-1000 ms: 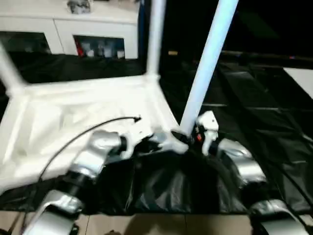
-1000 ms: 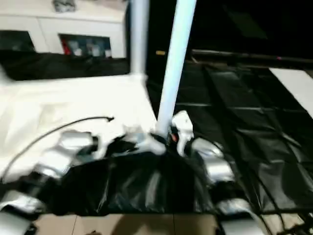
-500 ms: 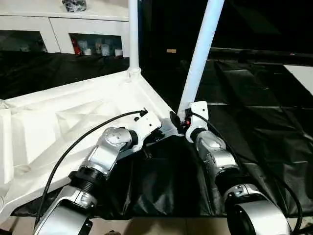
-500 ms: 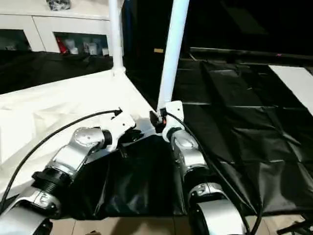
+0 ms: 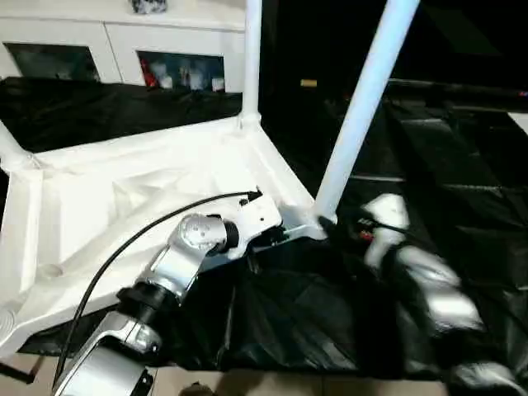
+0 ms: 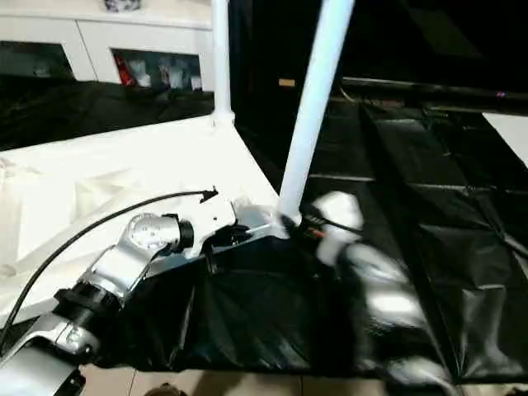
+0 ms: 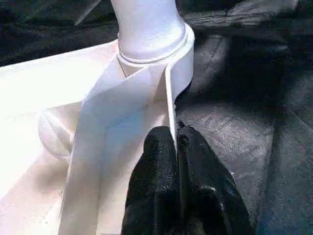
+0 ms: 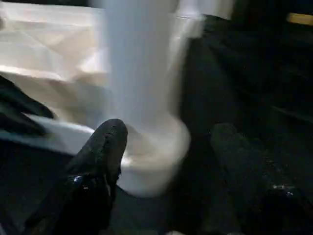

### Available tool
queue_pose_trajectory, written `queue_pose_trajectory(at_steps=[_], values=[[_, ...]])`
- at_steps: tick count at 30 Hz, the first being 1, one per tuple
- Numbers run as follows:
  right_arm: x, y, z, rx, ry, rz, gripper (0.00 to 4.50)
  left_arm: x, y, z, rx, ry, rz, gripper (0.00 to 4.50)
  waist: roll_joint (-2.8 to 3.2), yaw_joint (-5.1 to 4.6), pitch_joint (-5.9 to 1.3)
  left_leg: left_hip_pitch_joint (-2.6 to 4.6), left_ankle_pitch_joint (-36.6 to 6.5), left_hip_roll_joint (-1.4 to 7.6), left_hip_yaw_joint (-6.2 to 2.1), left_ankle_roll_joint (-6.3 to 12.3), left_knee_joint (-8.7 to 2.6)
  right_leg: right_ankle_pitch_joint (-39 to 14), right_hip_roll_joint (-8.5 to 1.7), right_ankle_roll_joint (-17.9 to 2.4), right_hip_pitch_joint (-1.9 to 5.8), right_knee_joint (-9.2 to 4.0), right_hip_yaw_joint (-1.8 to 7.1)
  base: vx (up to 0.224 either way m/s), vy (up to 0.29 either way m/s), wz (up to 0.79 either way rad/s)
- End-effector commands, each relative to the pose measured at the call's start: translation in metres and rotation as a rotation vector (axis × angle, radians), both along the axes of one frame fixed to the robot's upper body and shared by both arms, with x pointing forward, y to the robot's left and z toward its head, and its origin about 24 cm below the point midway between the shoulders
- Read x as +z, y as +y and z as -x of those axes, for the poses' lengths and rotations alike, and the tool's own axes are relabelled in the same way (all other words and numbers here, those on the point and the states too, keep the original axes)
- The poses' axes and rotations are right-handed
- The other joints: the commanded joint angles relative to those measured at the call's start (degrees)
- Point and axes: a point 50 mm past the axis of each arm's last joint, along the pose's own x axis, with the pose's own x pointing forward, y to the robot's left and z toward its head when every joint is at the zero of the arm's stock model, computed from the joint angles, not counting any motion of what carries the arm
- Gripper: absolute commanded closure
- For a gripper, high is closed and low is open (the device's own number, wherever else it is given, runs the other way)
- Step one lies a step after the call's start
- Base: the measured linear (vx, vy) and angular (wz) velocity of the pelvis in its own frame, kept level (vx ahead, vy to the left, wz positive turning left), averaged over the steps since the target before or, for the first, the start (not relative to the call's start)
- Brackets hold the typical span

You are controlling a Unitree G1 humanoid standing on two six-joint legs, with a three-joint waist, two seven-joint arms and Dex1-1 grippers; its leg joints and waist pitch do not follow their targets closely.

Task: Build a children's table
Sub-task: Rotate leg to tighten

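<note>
Black drape [image 5: 462,165] across the right half of the frame, bare and roomy. Upside-down tabletop [image 5: 124,198] across centre-left, ribbed underside up, near edge short of the drape's front. Three legs upright in corner sockets: far leg [image 5: 252,58], near-right leg [image 5: 363,115], stub at left edge [image 5: 12,148]. Left gripper [image 7: 177,142] pressed together on the thin rim wall beside the near-right socket (fingers [image 7: 159,147] pinching it). Right gripper [image 8: 166,147] spread apart, straddling that socket's base, blurred.
</note>
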Motion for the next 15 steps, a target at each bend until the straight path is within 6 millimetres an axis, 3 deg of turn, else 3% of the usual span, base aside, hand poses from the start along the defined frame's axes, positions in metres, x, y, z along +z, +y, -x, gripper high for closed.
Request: queue_pose_trajectory(at_steps=[1, 3, 9, 15], values=[[0.006, -0.012, 0.004, 0.01, -0.009, -0.011, 1.43, 0.004, -0.004, 0.002, -0.045, -0.021, 0.035, 4.5, -0.53, -0.1, -3.1, -0.01, -11.6, 0.67, 0.48, 4.06, -3.37, -8.6, -2.15, -11.3, 3.07, -4.2, 1.69, 0.0, 0.0, 0.0], [0.007, -0.022, 0.016, 0.064, 0.009, 0.022, 1.43, 0.004, -0.004, 0.003, -0.074, -0.022, 0.038, 4.5, -0.76, -0.01, -3.07, -0.19, -11.4, 0.61, 0.44, 4.26, -3.31, -9.4, -2.05, -10.5, 3.21, -4.35, 1.62, 0.0, 0.0, 0.0], [0.012, -0.02, 0.027, 0.143, 0.02, 0.023, 1.43, 0.004, -0.004, 0.004, -0.094, -0.025, 0.042, 4.5, -0.79, 0.02, -3.06, -0.22, -11.1, 0.82, 0.3, 4.69, -3.33, -10.6, -2.1, -10.5, 2.89, -4.37, 1.48, 0.0, 0.0, 0.0], [0.016, -0.003, 0.03, 0.231, 0.022, 0.016, 1.43, 0.008, -0.003, 0.001, -0.076, -0.05, 0.059, 4.5, -1.07, 0.17, -3.14, -0.37, -9.7, 0.79, 0.26, 4.86, -3.22, -9.0, -2.17, -10.6, 2.98, -4.05, 1.46, 0.0, 0.0, 0.0]])
